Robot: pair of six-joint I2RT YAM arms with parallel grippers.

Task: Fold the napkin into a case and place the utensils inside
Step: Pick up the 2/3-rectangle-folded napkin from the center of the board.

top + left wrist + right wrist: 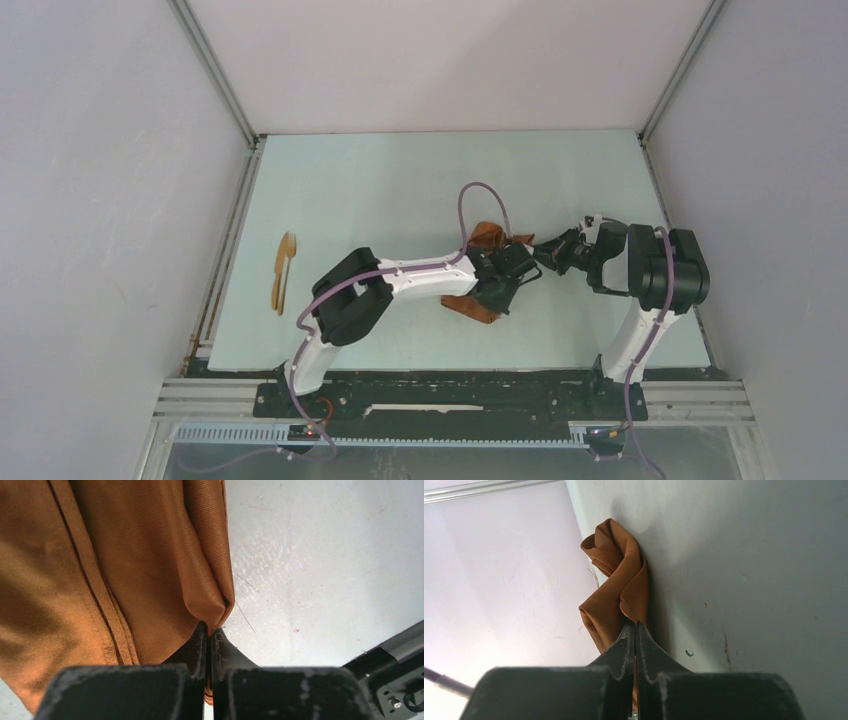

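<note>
The rust-orange napkin [488,236] lies crumpled near the table's middle, mostly hidden under my left arm, with an end showing at the near side. My left gripper [518,283] is shut on a fold of the napkin [150,555], which drapes in pleats ahead of the fingers. My right gripper [541,253] is shut on another edge of the napkin [616,590], which hangs twisted beyond its fingertips. The two grippers are close together. The wooden utensils [283,270] lie side by side at the table's left, apart from both grippers.
The pale table [400,180] is bounded by white walls and metal frame rails at left, right and back. The arm bases stand on a black rail [450,395] at the near edge.
</note>
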